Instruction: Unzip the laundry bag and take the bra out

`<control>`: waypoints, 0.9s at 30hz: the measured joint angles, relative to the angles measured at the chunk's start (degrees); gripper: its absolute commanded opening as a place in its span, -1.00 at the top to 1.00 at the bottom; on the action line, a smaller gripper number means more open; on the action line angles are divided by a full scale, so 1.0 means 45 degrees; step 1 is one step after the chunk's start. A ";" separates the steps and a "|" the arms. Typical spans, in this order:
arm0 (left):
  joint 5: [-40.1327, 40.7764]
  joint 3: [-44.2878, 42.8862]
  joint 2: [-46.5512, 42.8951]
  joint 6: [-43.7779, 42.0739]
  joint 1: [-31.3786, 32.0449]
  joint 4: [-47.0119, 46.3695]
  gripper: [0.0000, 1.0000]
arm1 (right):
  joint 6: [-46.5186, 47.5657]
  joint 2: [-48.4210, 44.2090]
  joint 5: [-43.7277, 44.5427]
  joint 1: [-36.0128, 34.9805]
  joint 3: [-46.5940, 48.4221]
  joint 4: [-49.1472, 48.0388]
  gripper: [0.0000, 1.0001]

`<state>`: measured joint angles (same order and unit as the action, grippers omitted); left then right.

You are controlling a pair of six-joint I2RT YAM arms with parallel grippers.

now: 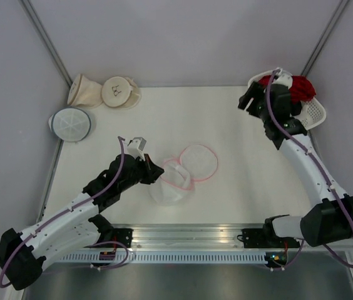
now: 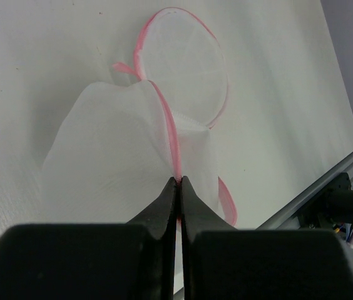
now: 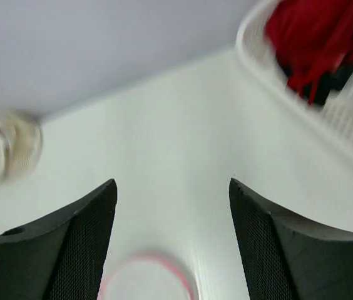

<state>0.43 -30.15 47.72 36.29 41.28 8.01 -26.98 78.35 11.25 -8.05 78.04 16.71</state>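
At mid-table, left gripper pinched tight on the pink zipper rim of the laundry bag, round lid flap flat beside the dome. Far right – bra heaped in the white basket, right gripper spread wide and empty nearby. White table, grey walls – pinch itself seen only from the left wrist

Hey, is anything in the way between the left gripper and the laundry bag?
Nothing visible is. The left gripper is shut directly on the pink rim of the laundry bag, so there is no gap between them.
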 measured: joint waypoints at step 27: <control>0.0243 0.0957 -0.0801 0.0403 0.0000 -0.0253 0.96 | -0.3886 -0.0529 -0.5134 -0.2934 -1.1652 -0.5571 -0.32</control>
<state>1.52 -25.85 44.12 38.11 41.28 6.87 -44.47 75.96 -11.86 -21.26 25.61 -8.36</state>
